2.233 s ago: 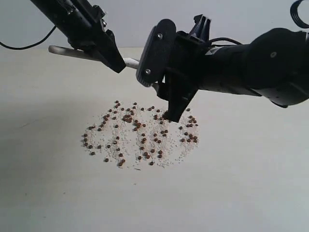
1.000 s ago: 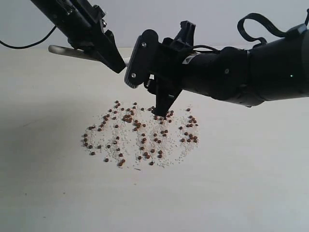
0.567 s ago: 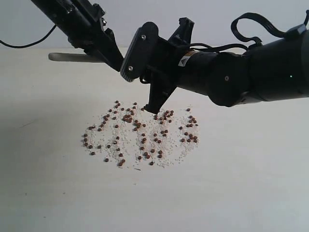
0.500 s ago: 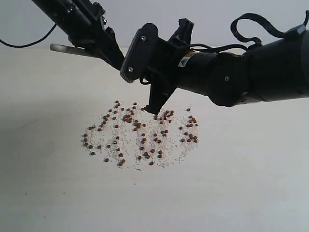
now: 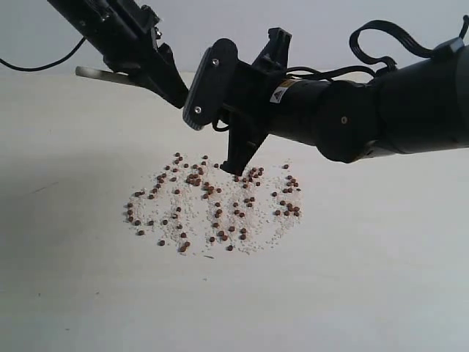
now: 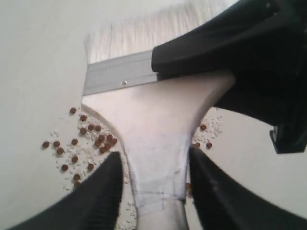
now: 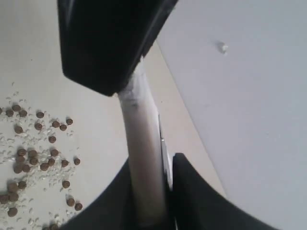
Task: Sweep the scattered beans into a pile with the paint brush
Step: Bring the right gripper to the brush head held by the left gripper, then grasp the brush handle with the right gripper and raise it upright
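Exterior view: your right arm [image 5: 381,110] is sitting further left than it was two seconds ago. Its jaws are hanging well above the table. Your left arm [image 5: 110,29] is reaching in from the upper left. Only the pale handle end of the brush [image 5: 91,73] is showing beside it, and the brush head is hiding behind the right arm. The beans are lying on the surface [image 5: 366,293] in the same loose round patch as before, and no pile is forming.

Left wrist view: the left jaws are pressing on both sides of the narrow neck of the brush [image 6: 153,120], part open to its width. The right jaws are clamping over the handle's shoulder and one end of the metal band [image 6: 115,79]. The bristles [image 6: 144,33] are pointing away, with beans [image 6: 81,143] scattered under the handle. The bristles are not touching the surface.

Right wrist view: the brush [image 7: 141,139] is showing edge-on, and the right jaws are gripping it snugly on both sides. The left jaws are holding it further along.

Both arms are now sharing the brush, which looks like a hand-over to the right arm. Sweeping is not yet starting.
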Action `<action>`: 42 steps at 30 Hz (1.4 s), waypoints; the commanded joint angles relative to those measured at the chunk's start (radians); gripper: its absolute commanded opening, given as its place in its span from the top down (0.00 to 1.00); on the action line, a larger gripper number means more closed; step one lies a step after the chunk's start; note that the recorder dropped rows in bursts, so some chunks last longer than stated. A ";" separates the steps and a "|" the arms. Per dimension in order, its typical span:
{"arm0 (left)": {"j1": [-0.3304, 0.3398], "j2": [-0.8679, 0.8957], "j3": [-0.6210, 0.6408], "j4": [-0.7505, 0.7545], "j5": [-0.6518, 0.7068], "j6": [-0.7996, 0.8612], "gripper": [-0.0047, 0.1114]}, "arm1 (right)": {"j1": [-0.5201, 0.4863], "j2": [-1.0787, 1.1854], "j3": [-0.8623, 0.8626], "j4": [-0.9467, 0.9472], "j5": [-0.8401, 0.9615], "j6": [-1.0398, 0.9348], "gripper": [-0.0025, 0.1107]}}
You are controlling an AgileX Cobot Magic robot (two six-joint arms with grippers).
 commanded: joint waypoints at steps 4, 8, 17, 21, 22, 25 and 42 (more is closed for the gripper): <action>-0.003 -0.009 -0.007 0.051 -0.046 0.057 0.17 | 0.004 -0.001 -0.007 0.045 -0.017 0.021 0.98; 0.001 -0.028 -0.007 0.129 -0.073 0.065 0.17 | 0.002 -0.001 -0.007 0.053 -0.017 0.021 0.98; 0.015 -0.134 -0.007 0.163 -0.213 0.072 0.17 | 0.002 -0.001 -0.007 0.103 -0.017 0.016 0.98; 0.015 -0.186 -0.007 0.196 -0.220 0.072 0.17 | 0.002 -0.001 -0.007 0.103 -0.023 0.023 0.98; 0.015 -0.202 -0.007 0.196 -0.213 0.075 0.17 | 0.002 -0.001 -0.007 0.103 -0.027 0.031 0.98; 0.015 -0.238 -0.007 0.189 -0.201 0.075 0.17 | 0.002 -0.001 -0.007 0.141 -0.067 0.081 0.98; 0.385 -0.344 0.219 -0.539 0.014 0.370 0.17 | -0.139 -0.178 0.083 0.319 -0.091 0.214 0.98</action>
